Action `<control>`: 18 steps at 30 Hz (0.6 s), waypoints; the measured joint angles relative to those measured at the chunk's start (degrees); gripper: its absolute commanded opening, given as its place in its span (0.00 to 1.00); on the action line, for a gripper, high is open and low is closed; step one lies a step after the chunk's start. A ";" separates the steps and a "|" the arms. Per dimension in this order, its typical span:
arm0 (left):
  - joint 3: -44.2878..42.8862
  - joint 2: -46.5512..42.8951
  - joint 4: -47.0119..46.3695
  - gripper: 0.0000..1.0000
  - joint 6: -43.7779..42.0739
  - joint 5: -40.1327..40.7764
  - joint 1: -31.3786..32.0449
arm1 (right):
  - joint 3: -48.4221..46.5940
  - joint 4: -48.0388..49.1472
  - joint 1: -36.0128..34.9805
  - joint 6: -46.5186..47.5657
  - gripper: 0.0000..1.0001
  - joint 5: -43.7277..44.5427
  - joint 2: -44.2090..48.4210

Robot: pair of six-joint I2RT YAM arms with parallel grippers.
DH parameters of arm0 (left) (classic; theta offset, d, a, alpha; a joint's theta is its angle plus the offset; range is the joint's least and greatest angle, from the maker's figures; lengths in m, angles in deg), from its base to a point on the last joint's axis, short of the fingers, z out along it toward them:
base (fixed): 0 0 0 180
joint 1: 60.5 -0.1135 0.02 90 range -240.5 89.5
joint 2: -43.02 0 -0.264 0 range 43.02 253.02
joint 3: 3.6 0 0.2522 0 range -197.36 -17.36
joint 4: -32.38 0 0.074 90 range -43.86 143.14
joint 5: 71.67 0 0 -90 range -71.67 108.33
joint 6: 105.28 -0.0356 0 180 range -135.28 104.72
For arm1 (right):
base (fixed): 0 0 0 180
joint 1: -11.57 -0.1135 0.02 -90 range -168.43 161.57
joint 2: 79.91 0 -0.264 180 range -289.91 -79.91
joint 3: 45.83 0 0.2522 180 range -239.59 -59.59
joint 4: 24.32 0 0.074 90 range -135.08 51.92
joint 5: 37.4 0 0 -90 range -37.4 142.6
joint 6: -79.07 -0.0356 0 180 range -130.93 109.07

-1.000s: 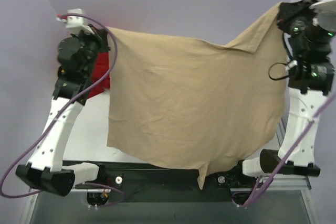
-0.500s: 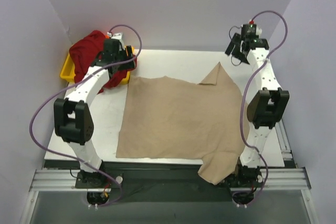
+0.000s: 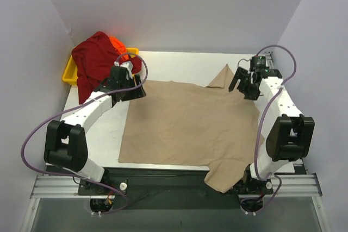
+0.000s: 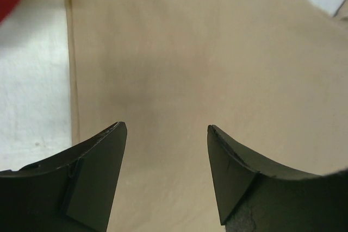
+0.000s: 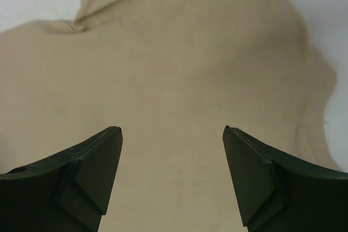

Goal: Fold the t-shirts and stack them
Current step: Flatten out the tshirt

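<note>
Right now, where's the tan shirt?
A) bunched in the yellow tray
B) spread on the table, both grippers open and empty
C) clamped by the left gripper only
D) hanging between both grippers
B: the tan shirt lies spread on the table; the wrist views show the left gripper and right gripper open, holding nothing.

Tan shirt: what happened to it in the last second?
Both arms held the tan shirt stretched up, then let go; it now lies spread on the table. The left gripper and right gripper, both open, moved over its far corners. The red shirt and yellow tray stayed put.
</note>
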 measured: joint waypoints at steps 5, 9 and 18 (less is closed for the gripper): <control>5.07 0.20 1.07 0.71 2.64 -1.36 1.46 | 11.45 0.74 0.00 -1.11 0.76 -2.71 0.42; 5.31 1.57 0.87 0.72 3.76 -2.10 2.95 | 15.80 0.90 0.00 -2.21 0.76 -3.98 0.42; 5.31 10.60 0.85 0.71 5.68 -3.06 4.00 | 17.03 3.39 0.48 -3.28 0.74 -5.81 -1.64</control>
